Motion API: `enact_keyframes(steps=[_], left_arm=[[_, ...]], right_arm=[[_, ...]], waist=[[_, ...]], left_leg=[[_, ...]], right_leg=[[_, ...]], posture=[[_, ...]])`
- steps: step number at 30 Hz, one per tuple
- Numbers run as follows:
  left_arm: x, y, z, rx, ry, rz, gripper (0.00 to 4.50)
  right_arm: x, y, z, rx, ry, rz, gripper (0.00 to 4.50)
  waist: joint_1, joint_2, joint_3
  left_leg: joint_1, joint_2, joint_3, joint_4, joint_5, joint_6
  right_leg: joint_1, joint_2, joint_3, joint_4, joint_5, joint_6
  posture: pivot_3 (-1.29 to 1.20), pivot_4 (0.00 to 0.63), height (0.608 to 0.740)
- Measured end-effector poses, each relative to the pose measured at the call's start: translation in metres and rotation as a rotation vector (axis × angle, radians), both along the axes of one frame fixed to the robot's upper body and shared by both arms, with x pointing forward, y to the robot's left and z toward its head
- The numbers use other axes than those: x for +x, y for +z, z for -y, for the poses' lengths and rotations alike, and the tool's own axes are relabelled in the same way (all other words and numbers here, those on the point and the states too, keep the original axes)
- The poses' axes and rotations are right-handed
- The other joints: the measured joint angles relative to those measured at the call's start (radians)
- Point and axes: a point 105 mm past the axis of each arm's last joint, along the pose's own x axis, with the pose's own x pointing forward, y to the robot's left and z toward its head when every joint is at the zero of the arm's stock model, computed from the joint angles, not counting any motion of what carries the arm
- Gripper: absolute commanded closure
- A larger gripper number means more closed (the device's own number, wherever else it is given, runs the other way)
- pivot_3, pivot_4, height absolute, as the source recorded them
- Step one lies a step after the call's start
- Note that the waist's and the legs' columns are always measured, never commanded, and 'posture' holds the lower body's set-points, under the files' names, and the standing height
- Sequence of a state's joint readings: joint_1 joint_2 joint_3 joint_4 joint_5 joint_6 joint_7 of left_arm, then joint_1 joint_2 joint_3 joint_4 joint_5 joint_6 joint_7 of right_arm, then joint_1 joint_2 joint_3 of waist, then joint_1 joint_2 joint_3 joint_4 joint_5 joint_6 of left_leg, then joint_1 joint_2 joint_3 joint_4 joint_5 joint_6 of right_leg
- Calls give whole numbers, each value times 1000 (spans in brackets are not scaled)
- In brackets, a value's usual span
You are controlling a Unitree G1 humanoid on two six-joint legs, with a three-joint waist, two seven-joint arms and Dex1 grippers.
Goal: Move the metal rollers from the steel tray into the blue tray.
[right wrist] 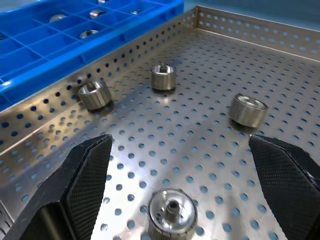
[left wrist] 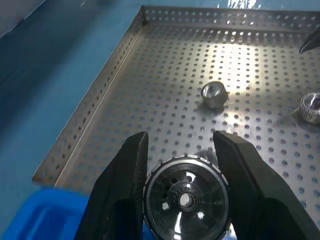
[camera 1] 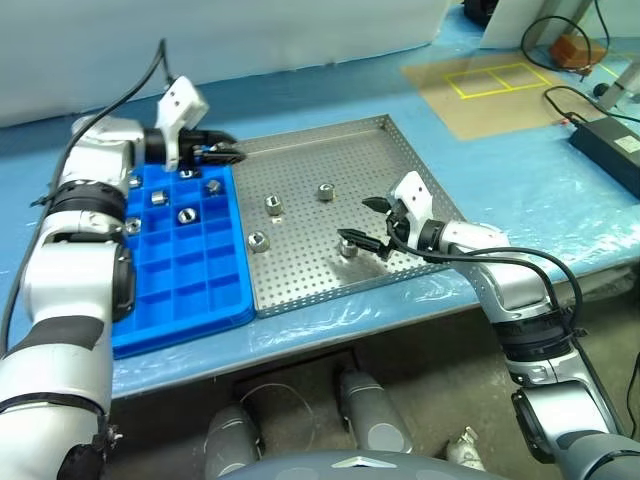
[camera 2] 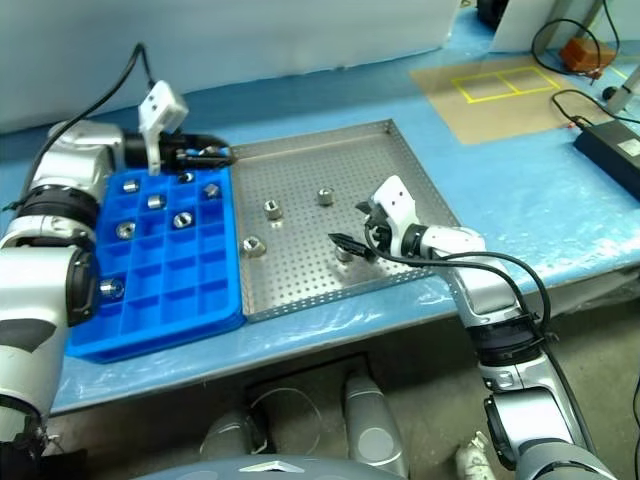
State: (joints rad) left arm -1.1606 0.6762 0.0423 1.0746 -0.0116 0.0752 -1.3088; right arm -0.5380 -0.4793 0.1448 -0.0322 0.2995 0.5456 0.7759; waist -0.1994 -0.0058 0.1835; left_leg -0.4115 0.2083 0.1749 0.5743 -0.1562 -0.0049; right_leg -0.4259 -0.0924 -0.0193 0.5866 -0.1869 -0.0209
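My left gripper is shut on a metal roller, held above the far right corner of the blue tray, beside the steel tray's far left corner. The blue tray holds several rollers in its far compartments. My right gripper stands open low over the steel tray's near right part, its fingers either side of a roller. Three more rollers lie on the perforated floor: one left of centre, one in the middle and one near the tray's left rim.
The two trays sit side by side on a blue-covered table, close to its front edge. At the far right are a black box with cables and a tan board with yellow tape.
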Motion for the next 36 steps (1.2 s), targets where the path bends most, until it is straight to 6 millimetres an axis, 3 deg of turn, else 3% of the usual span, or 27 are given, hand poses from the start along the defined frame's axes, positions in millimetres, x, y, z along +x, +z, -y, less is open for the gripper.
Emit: enact_keyframes(steps=[4, 11, 17, 32, 36], left_arm=[[-15, -21, -31, -26, 75, -59, 2770], [-25, -55, -51, -70, 206, -119, 2770], [-21, -73, -39, -106, 231, -146, 2770], [-15, -91, -20, -103, 211, -174, 2770], [-15, -92, -18, -111, 199, -176, 1458]], right_arm=[[2, -3, -8, -12, 46, -10, 0], [7, 1, -15, -19, 93, 4, 0], [8, -1, -16, -24, 103, -2, 0], [8, -5, -11, -40, 82, -4, 0], [7, -4, -12, -39, 79, 2, 0]], waist=[[52, 0, 0], [160, 0, 0], [201, -1, 0], [185, -1, 0], [186, -1, 0]], left_leg=[[1, 3, 0, 0, 1, -4], [6, 5, 3, -1, 3, -9], [8, 4, 3, -1, 4, -11], [8, 6, 3, -3, 8, -18], [8, 6, 3, -3, 8, -18]], right_leg=[[0, 1, 4, 3, 0, 0], [1, 2, 8, 7, 0, -1], [1, 2, 9, 12, 0, -1], [-9, 7, 13, 19, 0, 0], [-9, 7, 14, 19, 0, 0]], posture=[[-352, 150, 740], [-323, 150, 740], [-333, 150, 740], [-374, 150, 740], [-385, 150, 740]])
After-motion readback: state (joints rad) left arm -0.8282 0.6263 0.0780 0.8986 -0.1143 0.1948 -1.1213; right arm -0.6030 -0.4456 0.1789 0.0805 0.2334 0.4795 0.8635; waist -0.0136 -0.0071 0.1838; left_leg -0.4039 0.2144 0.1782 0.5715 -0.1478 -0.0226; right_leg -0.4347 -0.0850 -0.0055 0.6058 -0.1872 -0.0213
